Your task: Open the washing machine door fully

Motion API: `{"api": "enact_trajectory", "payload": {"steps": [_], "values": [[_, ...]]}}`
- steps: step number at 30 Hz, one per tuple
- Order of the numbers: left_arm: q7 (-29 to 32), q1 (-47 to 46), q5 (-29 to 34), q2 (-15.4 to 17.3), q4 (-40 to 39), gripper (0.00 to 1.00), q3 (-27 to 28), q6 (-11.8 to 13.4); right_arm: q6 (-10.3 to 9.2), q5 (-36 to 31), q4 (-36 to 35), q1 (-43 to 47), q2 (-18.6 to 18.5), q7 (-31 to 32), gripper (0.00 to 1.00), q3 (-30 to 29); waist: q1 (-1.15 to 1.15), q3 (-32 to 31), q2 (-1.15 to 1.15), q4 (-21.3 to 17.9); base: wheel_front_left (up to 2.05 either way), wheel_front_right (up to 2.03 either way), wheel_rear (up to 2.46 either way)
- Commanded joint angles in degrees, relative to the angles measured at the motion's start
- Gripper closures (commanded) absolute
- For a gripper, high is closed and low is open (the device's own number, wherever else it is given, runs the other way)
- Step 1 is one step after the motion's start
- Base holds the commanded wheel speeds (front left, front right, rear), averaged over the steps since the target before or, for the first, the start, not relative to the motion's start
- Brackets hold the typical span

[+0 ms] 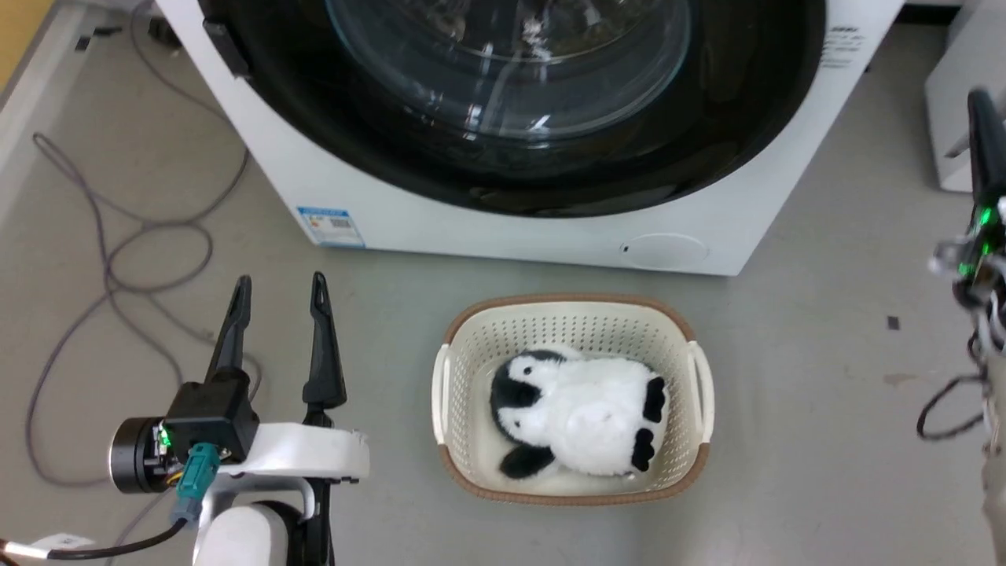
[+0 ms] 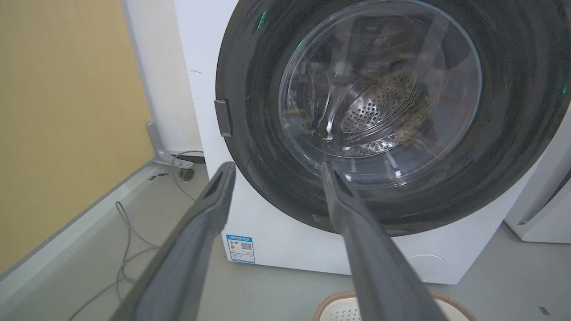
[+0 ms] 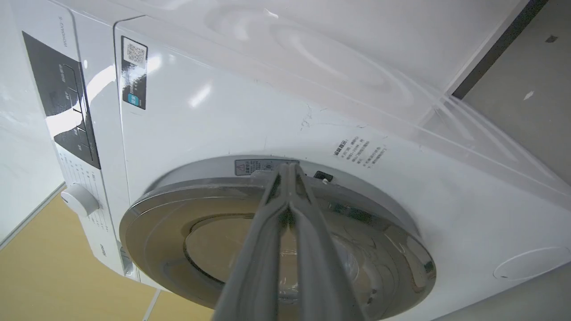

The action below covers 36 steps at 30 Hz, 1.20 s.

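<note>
Door (image 1: 511, 94) sits flat against the front of the washing machine (image 1: 550, 236), filling most of it; looks shut or at most barely cracked, cannot tell which; task basically not begun.

Right gripper (image 3: 290, 168) has its fingers (image 3: 267, 232) pressed together with nothing between them; tips are still well clear of the door, out to the right of the rim, pointing towards it.
Left gripper (image 1: 279, 283) is spread wide and holding nothing; it is held level well above the floor, well apart from the door, pointing at the lower left of it.

Small dark fitting (image 2: 223, 118) on the door's left edge is likely the hinge, so the free edge is on the right, where the right gripper is.

Step in hand, my read: hook the closed fingertips behind the rim on the free side and pull.
To do it well:
- seat the tips behind the lip before pulling; glossy rim, likely to slip off
- pull along an arc around the hinge, not straight out
- carry the swing all the way to fully open, not just unlatched
- watch the basket (image 1: 448, 377) with the plush penguin (image 1: 581, 417) just in front of the machine; it sits low, so the door probably clears it, but the arm might not
- keep the left arm out of the swing path; cables (image 1: 118, 259) on the floor nearby
</note>
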Motion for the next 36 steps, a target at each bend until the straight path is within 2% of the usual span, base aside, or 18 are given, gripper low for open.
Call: {"api": "enact_trajectory", "payload": {"steps": [1, 15, 28, 36], "values": [[-0.6, -1.0, -0.5, 0.0, -0.3, 0.0, -0.3, 0.5, 0.04, 2.1, 1.6, -2.8, -0.8, 0.4, 1.0, 0.3, -0.01, 0.8, 0.0, 0.7, 0.0, 0.0, 0.0], [-2.3, -3.9, -1.9, 0.0, -0.9, 0.0, -2.9, 2.0, 0.05, 8.1, 12.3, -19.4, -4.2, 3.6, 1.0, 5.1, -0.01, 5.7, 0.0, 3.9, 0.0, 0.0, 0.0], [-3.7, -5.5, -3.2, 0.0, -1.0, 0.0, -4.4, 3.2, 0.05, 12.3, 18.3, -26.9, -5.1, 7.6, 1.0, 10.2, -0.01, 8.4, 0.0, 5.9, 0.0, 0.0, 0.0], [-4.8, -5.9, -4.1, 0.0, -0.5, 0.0, -5.3, 3.8, 0.06, 16.5, 19.1, -28.7, -6.4, 16.2, 1.0, 14.8, -0.01, 8.8, 0.0, 6.3, 0.0, 0.0, 0.0]]}}
